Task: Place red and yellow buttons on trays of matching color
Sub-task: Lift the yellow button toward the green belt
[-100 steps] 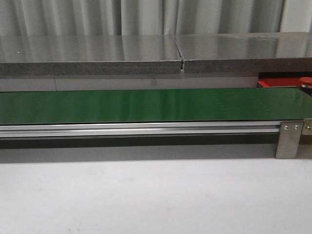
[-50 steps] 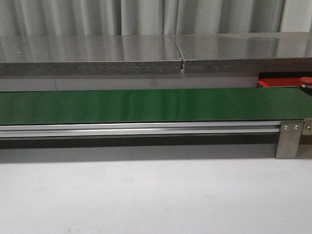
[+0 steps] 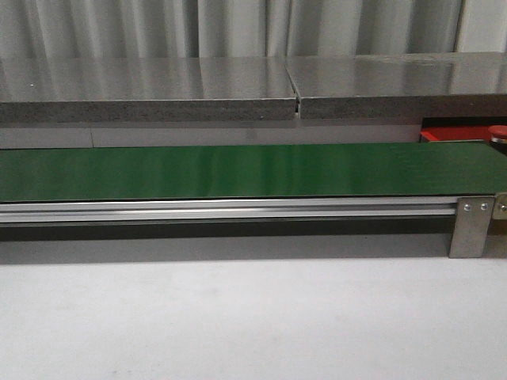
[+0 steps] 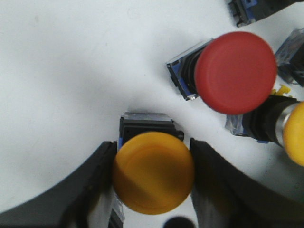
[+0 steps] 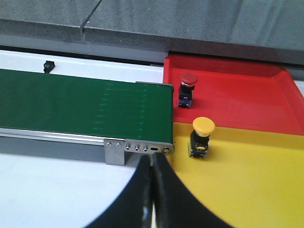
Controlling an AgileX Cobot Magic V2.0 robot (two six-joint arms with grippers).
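In the left wrist view, my left gripper [image 4: 153, 159] has its fingers pressed against both sides of a yellow button [image 4: 153, 180] that stands on a white surface. Close by stand a red button [image 4: 236, 72] and another yellow button [image 4: 297, 134], cut off by the frame edge. In the right wrist view, a red button [image 5: 188, 81] stands on the red tray [image 5: 237, 97] and a yellow button [image 5: 203, 127] on the yellow tray [image 5: 247, 185]. My right gripper [image 5: 152, 161] is shut and empty, just short of the belt's end. Neither gripper shows in the front view.
A long green belt [image 3: 238, 170] with a metal rail runs across the table; its end bracket [image 5: 137, 147] abuts the trays. A grey shelf [image 3: 238, 87] runs behind it. More button parts [image 4: 247, 10] lie near the left gripper. A small black piece [image 5: 47, 65] lies behind the belt.
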